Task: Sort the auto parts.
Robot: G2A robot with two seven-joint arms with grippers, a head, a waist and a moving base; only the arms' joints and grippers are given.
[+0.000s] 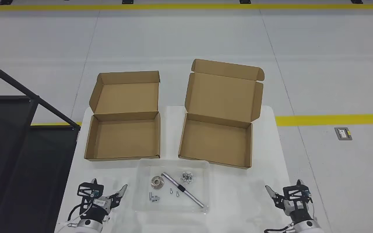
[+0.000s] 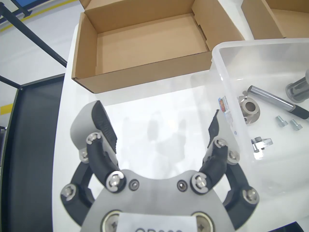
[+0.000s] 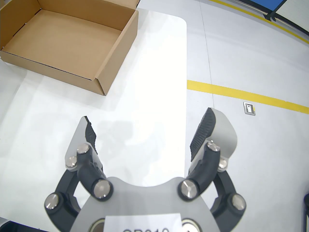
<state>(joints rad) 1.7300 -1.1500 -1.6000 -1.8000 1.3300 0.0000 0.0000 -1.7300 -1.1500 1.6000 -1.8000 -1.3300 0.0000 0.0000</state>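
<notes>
Both hands are spread wide and holding nothing: left hand (image 2: 157, 112) just beside the clear bin (image 2: 241, 43), right hand (image 3: 147, 115) over the surface (image 1: 268, 175) edge. The auto parts (image 1: 186, 177) all sit in the bin. I'd grab the long shaft (image 1: 183, 190) mid-length so it doesn't tip.

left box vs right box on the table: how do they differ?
The left box sits square to the clear tray; the right box is turned slightly clockwise in the top view. The right box looks about as deep front to back as the left box, with a taller lid. Shared: both brown cardboard, lids open, empty, side by side behind the tray.
</notes>
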